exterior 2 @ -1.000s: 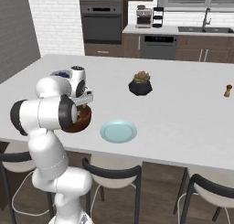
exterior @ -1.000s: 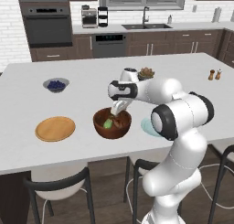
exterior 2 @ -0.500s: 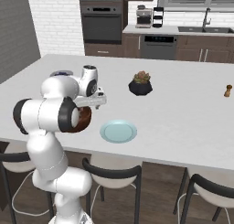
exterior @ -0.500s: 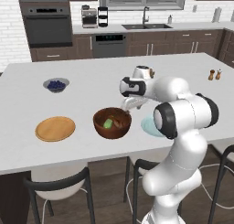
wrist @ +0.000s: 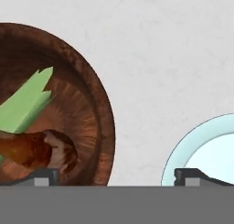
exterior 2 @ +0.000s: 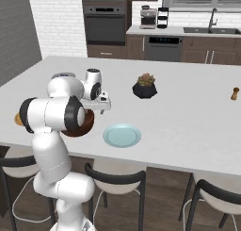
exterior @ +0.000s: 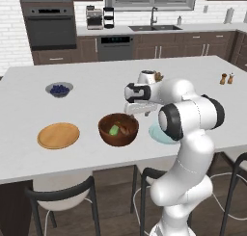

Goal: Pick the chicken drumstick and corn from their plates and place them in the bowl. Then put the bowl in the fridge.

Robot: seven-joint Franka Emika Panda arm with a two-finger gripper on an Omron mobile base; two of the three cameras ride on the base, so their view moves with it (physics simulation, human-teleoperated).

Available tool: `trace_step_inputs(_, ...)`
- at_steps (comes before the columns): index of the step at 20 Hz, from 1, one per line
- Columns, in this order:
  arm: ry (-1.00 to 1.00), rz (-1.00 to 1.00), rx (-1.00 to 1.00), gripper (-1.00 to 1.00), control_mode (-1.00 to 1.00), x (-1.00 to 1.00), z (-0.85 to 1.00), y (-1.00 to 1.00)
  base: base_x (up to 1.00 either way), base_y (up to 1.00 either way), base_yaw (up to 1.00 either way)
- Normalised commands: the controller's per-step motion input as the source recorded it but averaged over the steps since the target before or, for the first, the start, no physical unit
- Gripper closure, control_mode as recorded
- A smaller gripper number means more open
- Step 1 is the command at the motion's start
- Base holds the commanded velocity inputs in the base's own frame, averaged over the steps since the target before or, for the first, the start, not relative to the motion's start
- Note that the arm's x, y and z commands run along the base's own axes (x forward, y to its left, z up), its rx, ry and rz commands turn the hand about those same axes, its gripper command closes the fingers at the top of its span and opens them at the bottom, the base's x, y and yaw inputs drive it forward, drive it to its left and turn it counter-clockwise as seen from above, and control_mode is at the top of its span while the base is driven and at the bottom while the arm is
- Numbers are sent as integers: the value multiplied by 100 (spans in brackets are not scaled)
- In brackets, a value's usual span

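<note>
The dark wooden bowl (exterior: pixel 118 129) stands on the island's near side. Inside it lie the corn (exterior: pixel 114 130), its green husk (wrist: pixel 27 102) showing, and the reddish-brown drumstick (wrist: pixel 36 150). My gripper (exterior: pixel 139 113) hangs just right of the bowl, above the bare counter between the bowl's rim (wrist: pixel 103 109) and the pale blue-green plate (wrist: pixel 205 147). It is open (wrist: pixel 118 178) and nothing is between its fingertips (wrist: pixel 45 177). The tan wooden plate (exterior: pixel 58 135) lies bare to the bowl's left. My arm hides part of the blue-green plate (exterior: pixel 157 134). The fridge is out of view.
A small grey bowl of blueberries (exterior: pixel 59 89) sits at the back left of the island. A dark potted plant (exterior 2: pixel 145 86) stands behind the plates, with salt and pepper shakers (exterior: pixel 226 78) at the far right. Stools (exterior 2: pixel 115 178) line the near edge.
My gripper has moved from directly over the bowl to its right side, toward the blue-green plate. The corn and drumstick stay in the bowl.
</note>
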Motion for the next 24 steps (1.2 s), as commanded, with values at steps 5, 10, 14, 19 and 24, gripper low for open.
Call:
trace_step_inputs(5,2,-17,0,-100,-100,-2,-33,2,0,0,0)
trace_step_inputs(10,1,-9,0,-100,-100,-1,-41,15,0,0,0)
trace_step_inputs(14,0,-4,0,-100,-100,5,-38,7,0,0,0)
trace_step_inputs(19,0,0,0,-100,-100,13,-28,0,0,0,0)
trace_step_inputs(24,0,0,0,100,-100,-8,-26,10,0,0,0)
